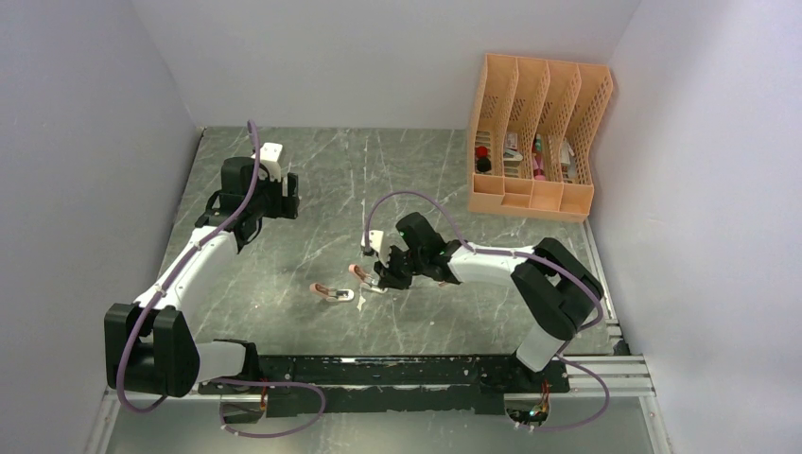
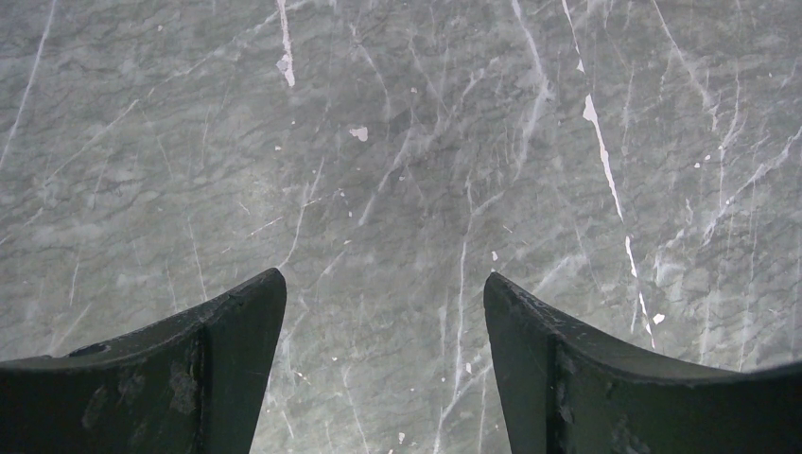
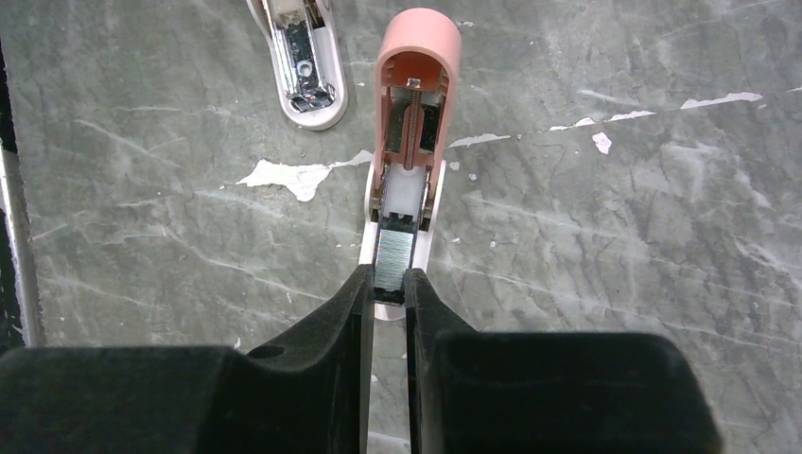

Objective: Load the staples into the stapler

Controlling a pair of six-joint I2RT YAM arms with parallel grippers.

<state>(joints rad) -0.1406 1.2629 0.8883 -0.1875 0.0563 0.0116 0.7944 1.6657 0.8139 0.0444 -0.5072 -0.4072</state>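
Two grippers: R gripper (image 3: 388, 284) clamps staples (image 3: 394, 253) in open stapler (image 3: 417, 57), L gripper (image 2: 383, 279) spread wide, empty, over table (image 2: 378, 142).

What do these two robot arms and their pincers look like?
The left arm and right arm have white tubular links between chunky black joints, with a mauve cable looping along each. The left gripper and right gripper each end in two tapered matte-black fingers.

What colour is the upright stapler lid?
The stapler lid is salmon pink; right wrist view shows it best.
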